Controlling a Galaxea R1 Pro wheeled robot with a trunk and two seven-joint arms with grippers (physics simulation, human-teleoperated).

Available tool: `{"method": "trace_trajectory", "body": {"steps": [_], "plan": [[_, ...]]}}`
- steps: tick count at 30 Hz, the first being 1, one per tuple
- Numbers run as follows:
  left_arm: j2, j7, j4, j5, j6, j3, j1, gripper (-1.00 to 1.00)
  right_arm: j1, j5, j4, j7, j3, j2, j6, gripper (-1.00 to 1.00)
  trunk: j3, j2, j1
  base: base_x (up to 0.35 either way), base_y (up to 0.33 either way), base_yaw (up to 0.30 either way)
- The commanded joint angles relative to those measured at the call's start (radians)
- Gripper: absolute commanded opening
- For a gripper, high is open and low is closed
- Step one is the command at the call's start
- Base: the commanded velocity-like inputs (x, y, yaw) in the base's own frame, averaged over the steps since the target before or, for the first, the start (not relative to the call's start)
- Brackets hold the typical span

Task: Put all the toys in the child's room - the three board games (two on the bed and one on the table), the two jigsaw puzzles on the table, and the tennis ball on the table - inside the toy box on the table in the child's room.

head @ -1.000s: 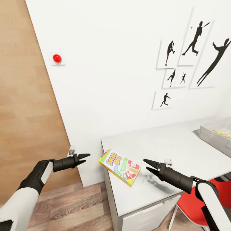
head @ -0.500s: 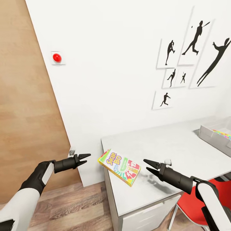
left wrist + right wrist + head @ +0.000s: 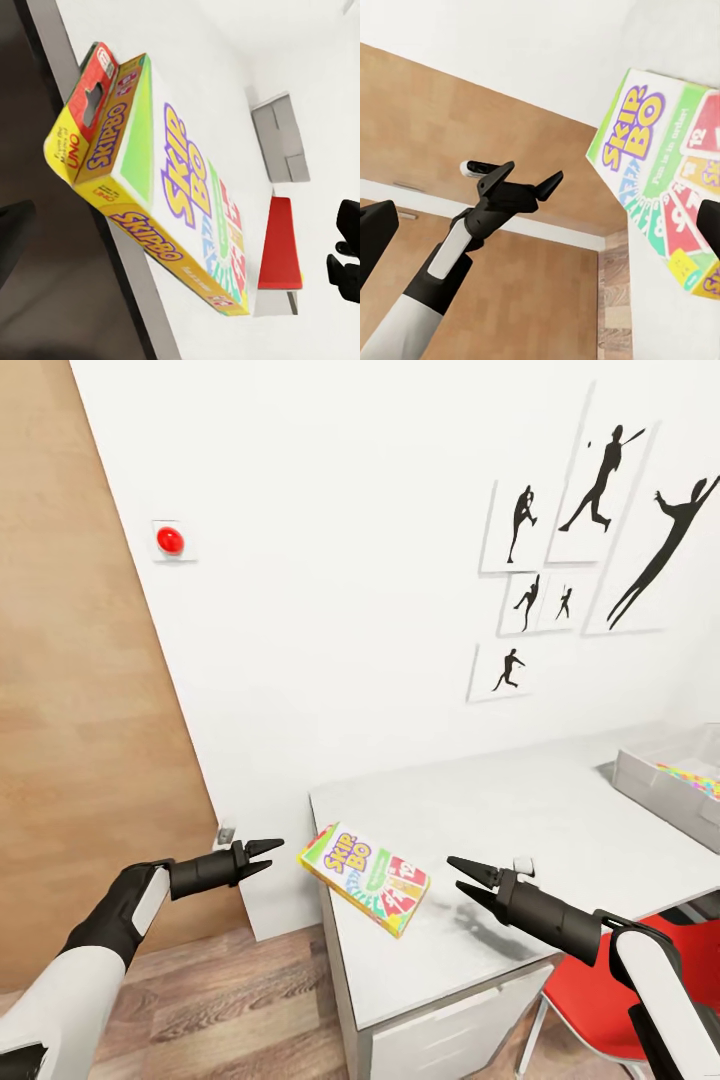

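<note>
Skip-Bo box (image 3: pixel 364 865) overhangs table (image 3: pixel 560 830) corner; left gripper (image 3: pixel 262 851) and right gripper (image 3: pixel 464 877) flank it, jaws apart, empty

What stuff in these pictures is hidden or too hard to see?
- Toy box: in the head view the picture's right edge cuts it off, so most of its inside is hidden.
- Jigsaw puzzle: a colourful strip shows inside the toy box; the rest is cut off.
- Skip-Bo box: how far its corner hangs past the table edge is unclear.
- Small white thing behind the right gripper: too small to name.
</note>
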Motion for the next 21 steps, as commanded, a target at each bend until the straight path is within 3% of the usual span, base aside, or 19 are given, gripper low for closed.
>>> {"method": "trace_trajectory", "body": {"steps": [1,21], "plan": [[0.000,-0.002,0.000,0.002,0.005,0.001,-0.001,1.00,-0.001,0.010,0.000,0.010,-0.001,0.000,0.004,1.00,-0.001,-0.001,0.000,-0.002,-0.007,0.000],[0.000,-0.003,0.000,0.002,0.007,0.005,-0.001,1.00,0.001,0.010,0.000,0.010,-0.003,-0.001,0.003,1.00,-0.061,-0.134,0.073,0.000,-0.001,0.000]]}}
